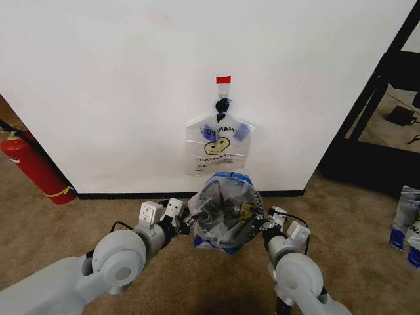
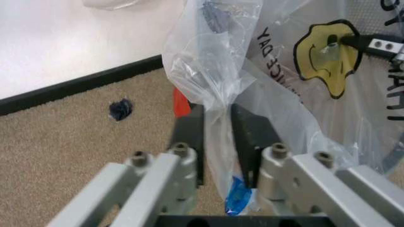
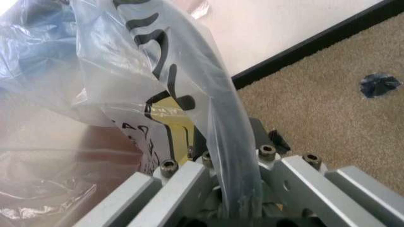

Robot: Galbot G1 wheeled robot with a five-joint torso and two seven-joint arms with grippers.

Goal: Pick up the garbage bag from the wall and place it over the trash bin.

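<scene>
The clear garbage bag [image 1: 226, 203], with a yellow smiley and blue tape patches, is stretched between both grippers over the trash bin, low in front of the white wall [image 1: 118, 85]. The bin shows as a dark shape through the plastic, with a bit of red beside the left fingers. My left gripper [image 1: 187, 223] is closing on the bag's left edge [image 2: 218, 142]. Opposite it, my right gripper [image 1: 266, 226] is shut on the right edge, where the plastic [image 3: 230, 142] runs between its fingers.
A second smiley bag [image 1: 218, 147] with mirrored lettering hangs from the black hook [image 1: 222, 105] under a red tape strip [image 1: 223, 79]. A red fire extinguisher [image 1: 33, 167] stands at the left, a black shelf frame [image 1: 387, 98] at the right. A blue scrap [image 2: 120, 109] lies on the carpet.
</scene>
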